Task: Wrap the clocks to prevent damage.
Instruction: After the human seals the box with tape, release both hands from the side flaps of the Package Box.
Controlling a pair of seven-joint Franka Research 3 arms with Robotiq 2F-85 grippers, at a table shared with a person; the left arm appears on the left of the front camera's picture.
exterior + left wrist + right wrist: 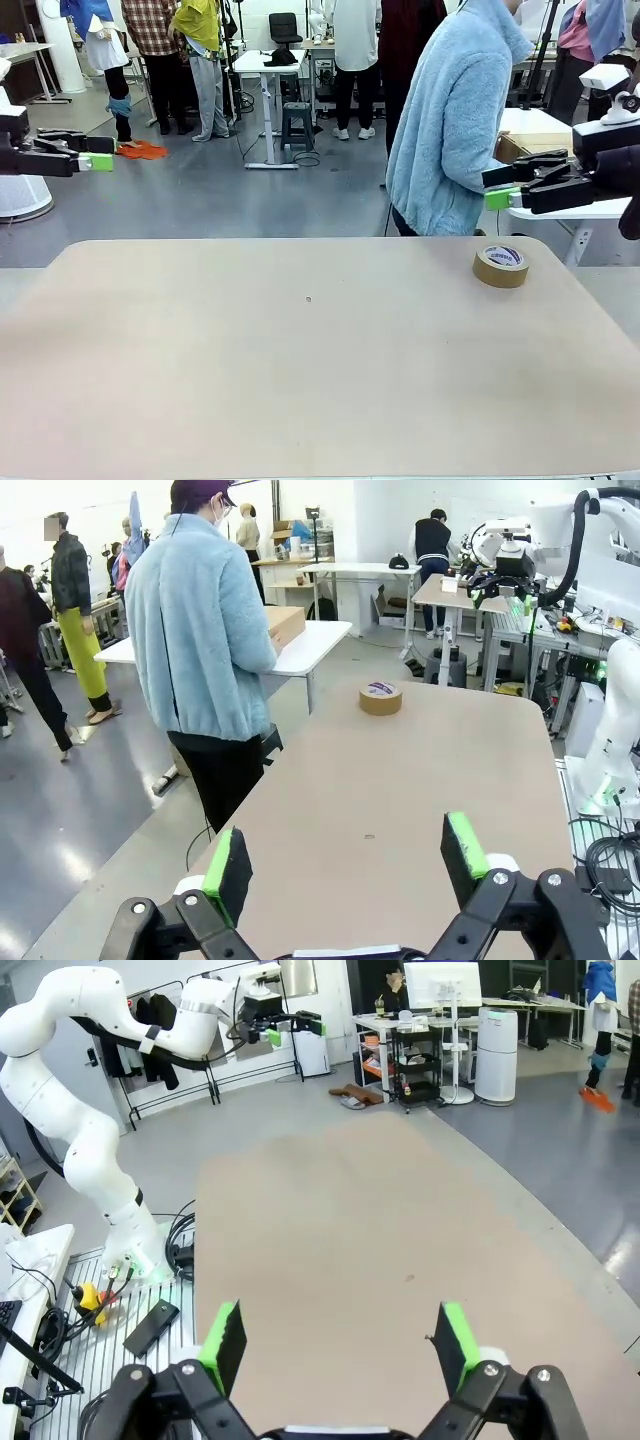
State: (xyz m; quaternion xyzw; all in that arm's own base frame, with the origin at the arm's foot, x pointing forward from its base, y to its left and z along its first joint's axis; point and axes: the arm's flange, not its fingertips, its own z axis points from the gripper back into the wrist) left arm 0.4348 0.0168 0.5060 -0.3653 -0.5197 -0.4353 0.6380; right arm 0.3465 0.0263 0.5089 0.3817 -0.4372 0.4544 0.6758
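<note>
The bubble-wrapped bundle of clocks is out of view. My left gripper (pixel 100 155) hangs open in the air past the table's left end, and in the left wrist view the left gripper (pixel 345 855) holds nothing between its spread green pads. At the table's right end my right gripper (pixel 503 187) also hangs open and high, above the brown tape roll (pixel 501 265). The right gripper (pixel 335 1335) looks along the bare tabletop (pixel 320 1230). A person in a light-blue fleece (pixel 455 120) stands at the far right side, turned away from the table.
The tape roll (pixel 381 697) lies flat near the far right corner. Behind the person, a cardboard box (pixel 285 625) rests on a white side table (pixel 315 645). Other people and desks fill the room farther back.
</note>
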